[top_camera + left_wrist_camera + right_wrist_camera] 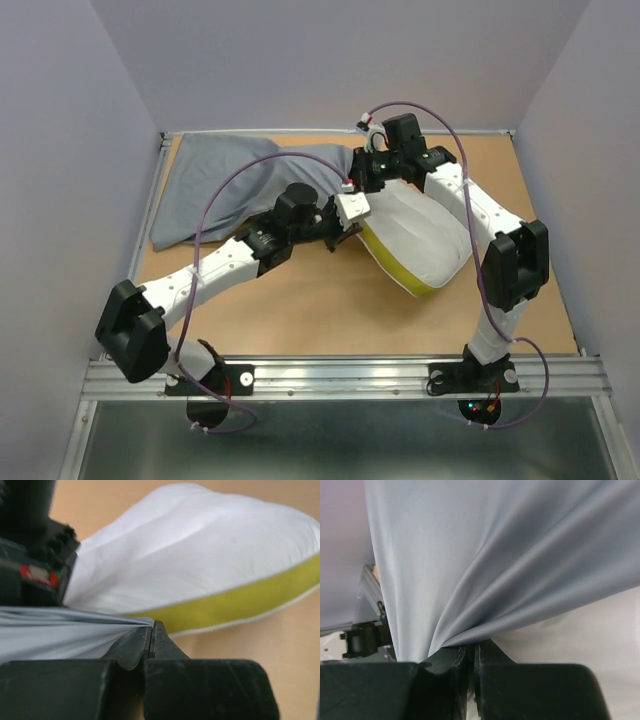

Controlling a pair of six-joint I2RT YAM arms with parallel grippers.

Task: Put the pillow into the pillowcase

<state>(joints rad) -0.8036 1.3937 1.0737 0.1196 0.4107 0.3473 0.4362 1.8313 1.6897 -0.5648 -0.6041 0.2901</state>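
Observation:
The grey pillowcase [215, 185] lies wrinkled at the back left, its right end drawn toward the pillow [420, 245]. The pillow is white with a yellow band and rests right of centre. My left gripper [345, 225] is at the pillow's left end. In the left wrist view it [151, 627] is shut, with an edge of the pillowcase [60, 630] pinched at its tips, just in front of the pillow [200, 555]. Behind it, my right gripper [365, 175] holds the cloth higher up. In the right wrist view it [472, 647] is shut on gathered pillowcase [495, 555], with the pillow [590, 640] beneath.
The brown tabletop [300, 310] is bounded by a metal rail [340, 375] at the near edge and grey walls on three sides. Purple cables [200, 240] loop over both arms. The right arm's wrist [30, 555] sits close on the left in the left wrist view.

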